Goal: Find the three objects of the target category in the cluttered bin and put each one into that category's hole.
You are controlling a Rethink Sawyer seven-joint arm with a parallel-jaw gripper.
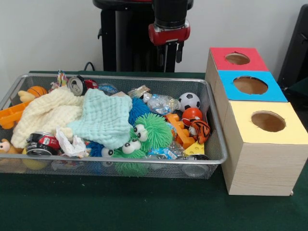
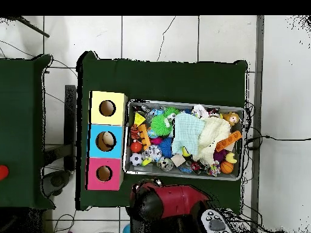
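- Pincer (image 1: 169, 52) hangs at top centre of the front view, above the far rim of the bin and clear of its contents; the fingers point down with nothing between them; how far apart they stand I cannot tell; in the overhead view the arm sits at the bottom edge.
- Cluttered bin (image 1: 211, 108) fills the left and centre of the front view on the green table (image 1: 144, 207); three boxes stand touching its right side, with red (image 1: 237, 58), blue (image 1: 250, 85) and yellow (image 1: 268, 121) tops, one round hole each.
- Target bottles: one crinkled clear bottle (image 1: 162, 103) with a blue label lies in the upper middle of the bin, just left of the soccer ball (image 1: 189, 101); a second blue-labelled wrapper shape (image 1: 162, 153) shows low at the near wall, right of centre, identity less sure; a third is not visible, perhaps buried.
- Step, by my judgement: search and approach; no bottle is lifted; something pale shows inside the blue hole overhead, too small to name.
- Next move calls for a descent onto the upper bottle, gripping across its crumpled body.
- Obstructions: pale green cloth (image 1: 103, 118) and cream cloth (image 1: 45, 115) cover the left half; green furry toy (image 1: 151, 131), drink cans (image 1: 77, 85) and orange block (image 1: 179, 131) crowd the bottles.
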